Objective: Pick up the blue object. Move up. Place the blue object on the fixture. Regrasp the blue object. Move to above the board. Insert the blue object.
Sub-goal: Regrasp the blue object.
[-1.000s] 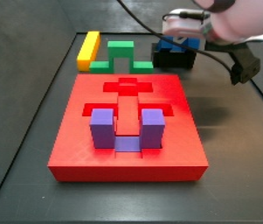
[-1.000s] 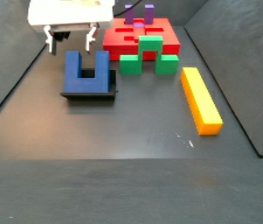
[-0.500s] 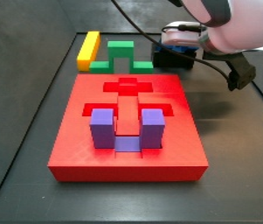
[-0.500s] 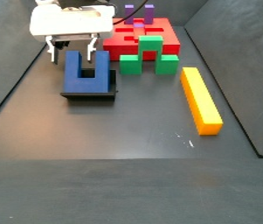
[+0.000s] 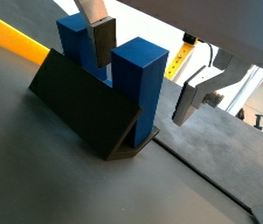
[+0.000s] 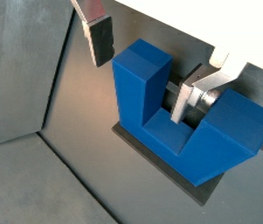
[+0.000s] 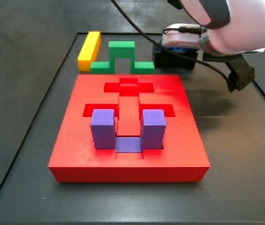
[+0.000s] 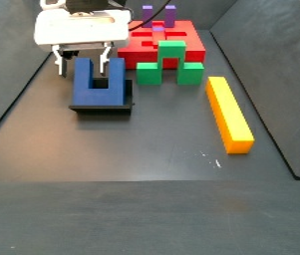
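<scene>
The blue object (image 8: pixel 99 84) is a dark blue U-shaped block standing prongs-up on the black fixture (image 8: pixel 103 106), which sits beside the red board (image 7: pixel 73 151). It also shows in both wrist views (image 5: pixel 137 83) (image 6: pixel 157 96), and in a side view (image 7: pixel 181 51) it is mostly hidden by the arm. My gripper (image 8: pixel 86 62) is open and lowered over it. One finger (image 5: pixel 100 44) sits in the gap between the prongs and the other outside, so one prong stands between them. The pads stand a little off the prong. The gripper shows in both wrist views (image 5: pixel 144 74) (image 6: pixel 144 72).
A purple U-shaped block (image 7: pixel 128 128) sits in a recess of the board. A green U-shaped block (image 7: pixel 122 53) (image 8: pixel 172 60) lies next to the fixture at the board's end. A yellow bar (image 7: pixel 90 48) (image 8: pixel 228 115) lies on the dark floor. Raised walls (image 8: pixel 265 60) edge the floor.
The gripper has come down over the blue object, so its fingers now straddle one prong. The blue object and fixture have not moved.
</scene>
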You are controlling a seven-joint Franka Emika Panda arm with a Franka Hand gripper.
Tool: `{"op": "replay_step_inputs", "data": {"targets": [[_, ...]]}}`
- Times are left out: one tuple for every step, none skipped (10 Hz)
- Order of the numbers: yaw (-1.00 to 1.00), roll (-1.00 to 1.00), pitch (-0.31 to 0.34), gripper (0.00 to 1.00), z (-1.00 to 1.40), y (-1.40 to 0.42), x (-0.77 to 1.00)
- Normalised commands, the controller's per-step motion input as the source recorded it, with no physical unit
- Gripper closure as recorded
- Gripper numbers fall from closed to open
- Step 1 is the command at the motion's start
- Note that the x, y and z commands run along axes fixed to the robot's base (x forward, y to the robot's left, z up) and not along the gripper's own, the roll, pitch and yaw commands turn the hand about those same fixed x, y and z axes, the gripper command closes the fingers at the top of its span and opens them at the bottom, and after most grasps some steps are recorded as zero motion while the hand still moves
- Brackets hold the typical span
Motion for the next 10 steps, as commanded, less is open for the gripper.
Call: {"op": "replay_step_inputs", "data": {"targets": [[-0.01, -0.34, 0.0, 0.0, 0.0, 0.17, 0.0], [0.0, 0.0, 0.0, 0.0, 0.0, 0.0, 0.0], [0.0, 0.0, 0.0, 1.0, 0.0, 0.0, 0.0], [0.0, 0.0, 0.0, 1.0, 0.0, 0.0, 0.0], [0.0, 0.0, 0.0, 1.0, 0.0, 0.0, 0.0], [0.0, 0.0, 0.0, 1.0, 0.0, 0.0, 0.0], [0.0, 0.0, 0.0, 1.0, 0.0, 0.0, 0.0], [0.0, 0.0, 0.0, 1.0, 0.0, 0.0, 0.0], [0.0, 0.0, 0.0, 1.0, 0.0, 0.0, 0.0], [0.0, 0.0, 0.0, 1.0, 0.0, 0.0, 0.0]]}}
